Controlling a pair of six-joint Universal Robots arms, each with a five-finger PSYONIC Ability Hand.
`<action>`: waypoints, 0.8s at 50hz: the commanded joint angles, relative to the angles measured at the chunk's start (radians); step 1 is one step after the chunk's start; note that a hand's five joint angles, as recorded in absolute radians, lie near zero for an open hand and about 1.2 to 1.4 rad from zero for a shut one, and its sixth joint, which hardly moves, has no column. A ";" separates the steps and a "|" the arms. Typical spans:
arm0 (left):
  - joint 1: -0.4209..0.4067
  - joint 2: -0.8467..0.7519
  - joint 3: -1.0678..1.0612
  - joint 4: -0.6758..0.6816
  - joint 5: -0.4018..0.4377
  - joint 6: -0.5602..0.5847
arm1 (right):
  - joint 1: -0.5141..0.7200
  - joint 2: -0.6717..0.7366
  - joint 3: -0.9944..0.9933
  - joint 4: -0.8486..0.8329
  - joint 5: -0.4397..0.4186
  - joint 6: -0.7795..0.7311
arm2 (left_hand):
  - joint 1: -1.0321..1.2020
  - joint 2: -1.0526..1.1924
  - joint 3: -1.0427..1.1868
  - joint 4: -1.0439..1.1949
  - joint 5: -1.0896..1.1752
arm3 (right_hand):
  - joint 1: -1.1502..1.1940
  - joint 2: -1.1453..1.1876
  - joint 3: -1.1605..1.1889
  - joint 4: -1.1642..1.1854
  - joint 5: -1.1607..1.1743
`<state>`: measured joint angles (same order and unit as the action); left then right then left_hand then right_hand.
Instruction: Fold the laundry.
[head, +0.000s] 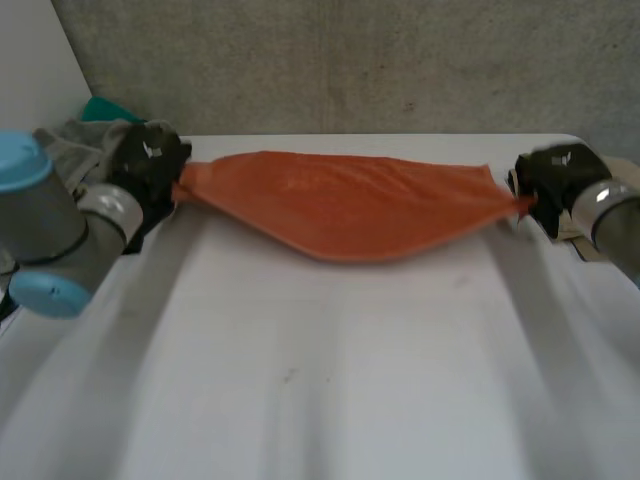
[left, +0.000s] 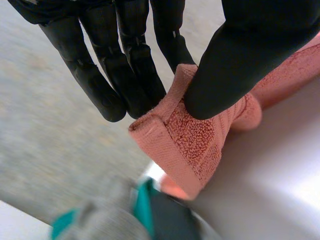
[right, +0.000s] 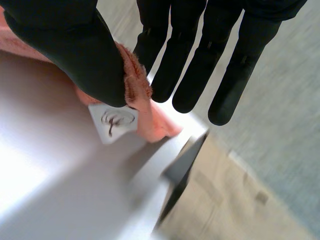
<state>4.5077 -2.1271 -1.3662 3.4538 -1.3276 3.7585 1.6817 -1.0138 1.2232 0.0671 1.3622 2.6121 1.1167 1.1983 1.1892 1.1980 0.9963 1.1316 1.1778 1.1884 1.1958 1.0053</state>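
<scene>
- Orange towel (head: 350, 205) stretched between both hands, sagging mid-span over the white table (head: 320, 380); contact unclear
- Left hand (head: 150, 170): thumb pinches one towel end against straight fingers
- Right hand (head: 552, 185): thumb pinches the other end, by a white label (right: 114, 121)
- Grey and teal clothes (head: 85, 130) heaped behind the left hand

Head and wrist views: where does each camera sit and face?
Head view: behind the arms, looking down at the table; both arms, left hand and right hand hold the orange towel.
Left wrist view: along its palm; thumb and fingers pinch a towel corner.
Right wrist view: likewise, at the corner with the label.
Shared: the towel.
</scene>
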 joint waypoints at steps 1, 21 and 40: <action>0.031 0.139 -0.224 -0.201 0.019 0.157 | -0.091 -0.115 0.142 0.230 -0.008 -0.219 | 0.280 0.198 0.207 0.198 0.225 | 0.265 0.218 0.208 0.200 0.216; 0.031 0.168 -0.088 -0.702 -0.039 0.353 | -0.165 -0.055 0.007 0.545 -0.029 -0.331 | 0.280 0.198 0.207 0.198 0.225 | 0.265 0.218 0.208 0.200 0.216; -0.131 -0.299 0.527 -0.405 -0.220 0.256 | 0.007 0.283 -0.280 -0.070 0.178 -0.144 | 0.280 0.198 0.207 0.198 0.225 | 0.265 0.218 0.208 0.200 0.216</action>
<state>4.4100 -2.3197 -0.9761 2.9672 -1.5537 4.0243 1.6543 -0.8354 1.0431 0.0919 1.4360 2.4983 1.1167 1.1983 1.1892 1.1981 0.9963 1.1315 1.1778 1.1886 1.1959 1.0053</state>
